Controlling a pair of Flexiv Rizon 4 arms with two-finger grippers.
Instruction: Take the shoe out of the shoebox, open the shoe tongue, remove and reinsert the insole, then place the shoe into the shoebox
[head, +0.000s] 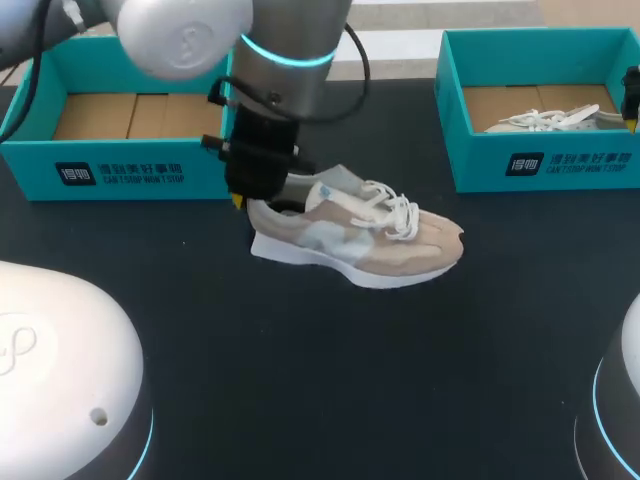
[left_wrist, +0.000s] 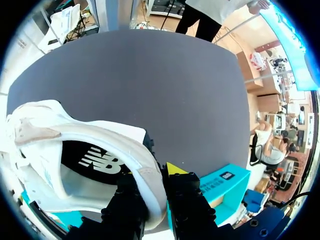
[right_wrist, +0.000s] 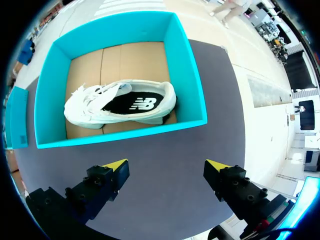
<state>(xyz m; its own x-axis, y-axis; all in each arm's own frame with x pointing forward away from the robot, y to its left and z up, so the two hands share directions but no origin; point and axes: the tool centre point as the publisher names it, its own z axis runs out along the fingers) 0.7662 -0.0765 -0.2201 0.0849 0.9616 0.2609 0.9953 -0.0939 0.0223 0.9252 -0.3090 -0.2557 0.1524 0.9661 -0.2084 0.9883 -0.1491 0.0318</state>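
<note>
A beige and white shoe hangs sole down in the air above the middle of the dark table, toe pointing right. My left gripper is shut on its heel collar; in the left wrist view the collar is pinched between the fingers of the gripper, and the black insole shows inside the shoe. A second, white shoe lies in the teal shoebox at the back right. My right gripper hangs open above the table in front of that box, holding nothing.
An empty teal shoebox with a cardboard floor stands at the back left, just behind my left arm. Bare dark table stretches in front of the beige shoe and between the two boxes.
</note>
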